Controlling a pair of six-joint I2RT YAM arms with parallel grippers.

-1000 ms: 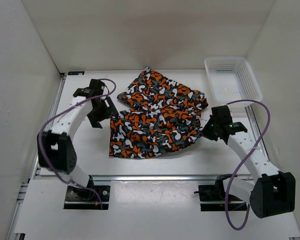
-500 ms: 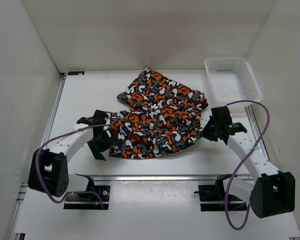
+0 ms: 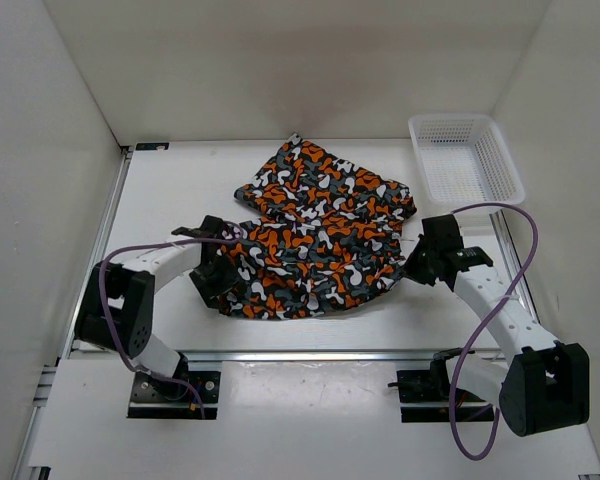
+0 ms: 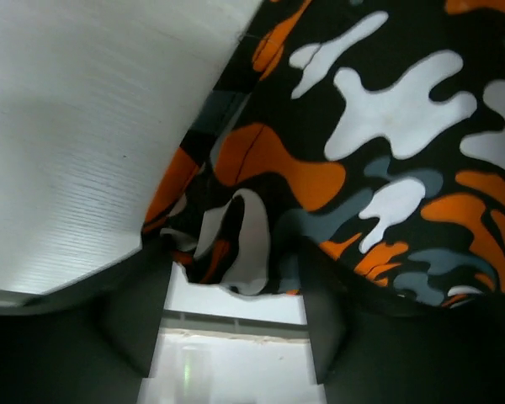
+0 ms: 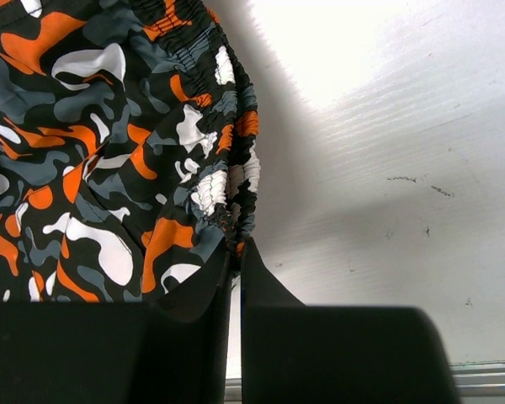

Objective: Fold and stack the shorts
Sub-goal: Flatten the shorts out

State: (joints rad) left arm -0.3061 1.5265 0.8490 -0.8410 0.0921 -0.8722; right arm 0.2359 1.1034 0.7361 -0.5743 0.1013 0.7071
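Camouflage-print shorts (image 3: 315,235) lie crumpled across the middle of the white desk (image 3: 170,200). They spread from a far corner towards the back wall down to a near hem close to the metal front rail (image 3: 300,353), their orange, black, grey and white blotches bunched in soft folds rather than lying flat. At the cloth's near-left corner the left pincer (image 3: 220,280) sits low against the desk, its arm doubled back along the left side. Its wrist camera shows the two dark fingers (image 4: 139,316) standing well apart, with a curled corner of the hem lying loose in the gap between them. On the opposite side the right pincer (image 3: 412,262) meets the right edge of the shorts, where the gathered elastic waistband runs. Seen from its own camera, its fingers (image 5: 198,295) are drawn almost together with only a thin slit between them, and the puckered band is nipped at their tips — clamped on the cloth. The desk beside that grip is bare white and marked with a few faint scuffs. A white plastic basket (image 3: 465,165) with latticed walls stands at the far right corner of the desk — near the shorts' far-right corner, not touching them, and apart from both arms
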